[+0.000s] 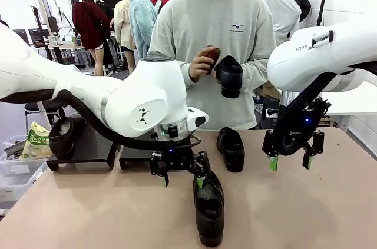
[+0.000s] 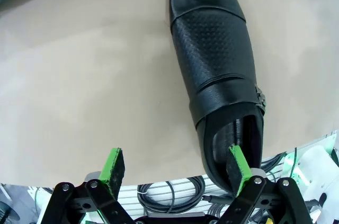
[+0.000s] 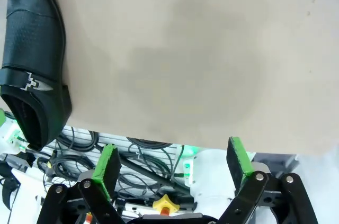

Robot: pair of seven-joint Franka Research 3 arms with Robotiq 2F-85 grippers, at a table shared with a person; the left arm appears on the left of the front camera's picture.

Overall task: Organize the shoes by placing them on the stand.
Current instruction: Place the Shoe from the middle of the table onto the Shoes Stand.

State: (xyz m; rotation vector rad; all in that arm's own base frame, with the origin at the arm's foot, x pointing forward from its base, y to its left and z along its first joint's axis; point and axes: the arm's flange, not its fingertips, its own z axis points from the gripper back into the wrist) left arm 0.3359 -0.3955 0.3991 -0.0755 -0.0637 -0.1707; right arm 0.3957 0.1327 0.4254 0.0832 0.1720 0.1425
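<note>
— Tabletop [image 1: 88, 213] check: what's where?
— Nearest shoe [image 1: 209, 208] lies right of the stand [image 1: 82, 149]. My left gripper [image 1: 182, 179], jaws wide, straddles its heel wall, probably to pinch it. Right gripper [image 1: 291, 163], farther right of the stand, hangs spread, empty.

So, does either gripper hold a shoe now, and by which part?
Neither: the left gripper and the right gripper stand open and empty.

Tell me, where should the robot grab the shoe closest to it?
Pinch the side wall by the heel opening of the near shoe, coming straight down. It stands on its sole, opening up, so one finger fits inside; the glossy rounded toe would likely slip.
</note>
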